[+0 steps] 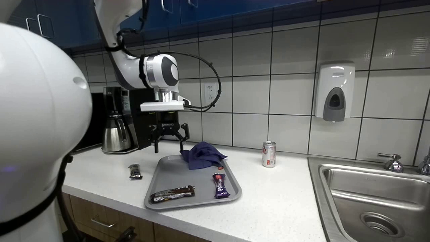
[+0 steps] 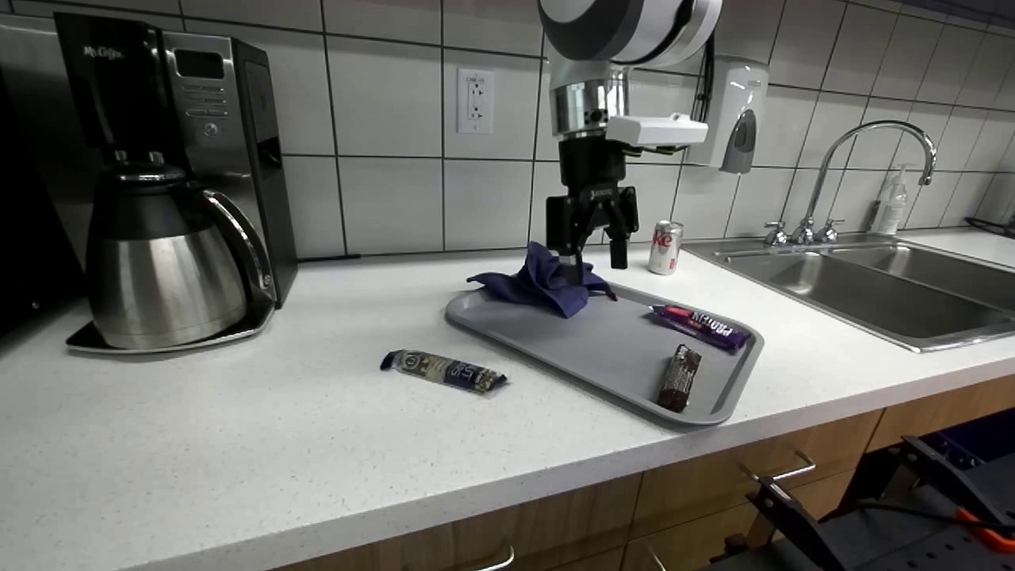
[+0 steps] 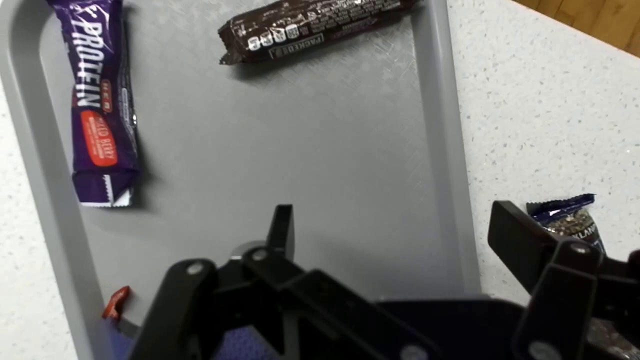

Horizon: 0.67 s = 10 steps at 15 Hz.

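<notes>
Grey tray's rim (image 3: 442,125) bounds open room between cloth (image 1: 203,154) and brown bar (image 1: 173,194); wide-spread jaws hang above.

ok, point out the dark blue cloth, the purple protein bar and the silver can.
dark blue cloth (image 1: 203,155): in an exterior view, middle of its crumpled folds
purple protein bar (image 3: 100,102): wrist view, middle of the wrapper
silver can (image 2: 665,247): in an exterior view, middle of its side

Both exterior views face the tray (image 2: 591,345) and wall (image 1: 292,90). The close wrist view looks down, counter (image 3: 540,125) at three o'clock.
</notes>
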{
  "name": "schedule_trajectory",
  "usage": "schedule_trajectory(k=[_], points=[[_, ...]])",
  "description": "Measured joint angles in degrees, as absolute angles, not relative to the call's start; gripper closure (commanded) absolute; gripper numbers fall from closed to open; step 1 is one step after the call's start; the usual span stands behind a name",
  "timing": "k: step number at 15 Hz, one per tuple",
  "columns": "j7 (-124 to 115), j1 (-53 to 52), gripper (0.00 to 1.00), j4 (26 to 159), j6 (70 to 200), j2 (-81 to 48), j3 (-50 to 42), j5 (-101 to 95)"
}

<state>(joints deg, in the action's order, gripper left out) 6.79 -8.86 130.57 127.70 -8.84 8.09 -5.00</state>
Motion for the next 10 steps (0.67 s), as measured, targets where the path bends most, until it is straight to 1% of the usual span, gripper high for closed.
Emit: schedule_trajectory(k=[10], points=[[15.83, -3.9, 0.0, 134.41, 129.26, -6.65, 3.93, -3.54]])
